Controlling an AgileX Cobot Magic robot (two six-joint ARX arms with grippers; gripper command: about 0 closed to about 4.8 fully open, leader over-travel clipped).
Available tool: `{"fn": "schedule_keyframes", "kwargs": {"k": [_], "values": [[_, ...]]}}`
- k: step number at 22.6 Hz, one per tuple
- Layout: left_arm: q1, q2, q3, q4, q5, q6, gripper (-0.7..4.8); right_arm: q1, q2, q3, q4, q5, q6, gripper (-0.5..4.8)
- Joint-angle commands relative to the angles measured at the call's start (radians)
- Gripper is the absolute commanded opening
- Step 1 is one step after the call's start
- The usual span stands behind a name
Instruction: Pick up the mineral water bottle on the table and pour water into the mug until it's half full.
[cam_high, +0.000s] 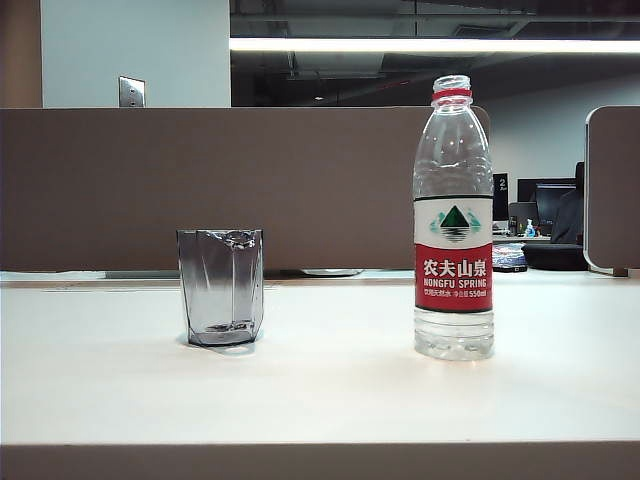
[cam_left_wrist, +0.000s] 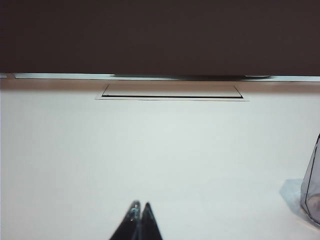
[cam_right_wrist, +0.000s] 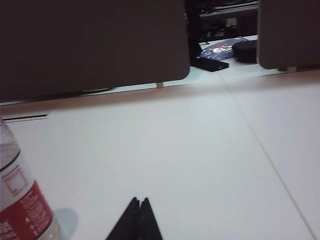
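Right gripper sits closest to its own wrist camera, jaws pinched together with nothing between them, parked low over the table. Bottle is just off to one side of those jaws, near but not touching, and it stands upright, so its long axis is vertical and a grab from the side looks like the way in. Jaws would have to spread first, obviously.

Left gripper is clenched shut and empty too. From its wrist view the bottle doesn't show at all, only a sliver of the mug at the frame edge, so I'd say the right arm is the nearer one for the pick. Neither arm shows up in the exterior view.

Bottle itself: tall, clear plastic, red neck ring, no cap that I can see, white-and-red label with a green mountain logo. How much water is in it is hard to tell.

Working outward from the bottle: the mug stands well apart from it, on the side toward the left arm, upright, smoky grey, faceted, looks empty. Behind both runs a brown partition.
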Motion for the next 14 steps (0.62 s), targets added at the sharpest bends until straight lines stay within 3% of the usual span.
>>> {"fn": "schedule_keyframes", "kwargs": {"k": [1, 11, 14], "values": [[-0.002, 0.000, 0.003, 0.008, 0.004, 0.000, -0.05, 0.002, -0.002, -0.004, 0.002, -0.013, 0.006, -0.06], [-0.018, 0.000, 0.003, 0.008, -0.001, 0.000, -0.05, 0.002, -0.002, -0.004, -0.030, -0.034, 0.029, -0.06], [-0.148, 0.000, 0.003, 0.008, -0.006, 0.000, -0.06, 0.002, -0.002, -0.004, -0.078, -0.135, 0.148, -0.06]]}}
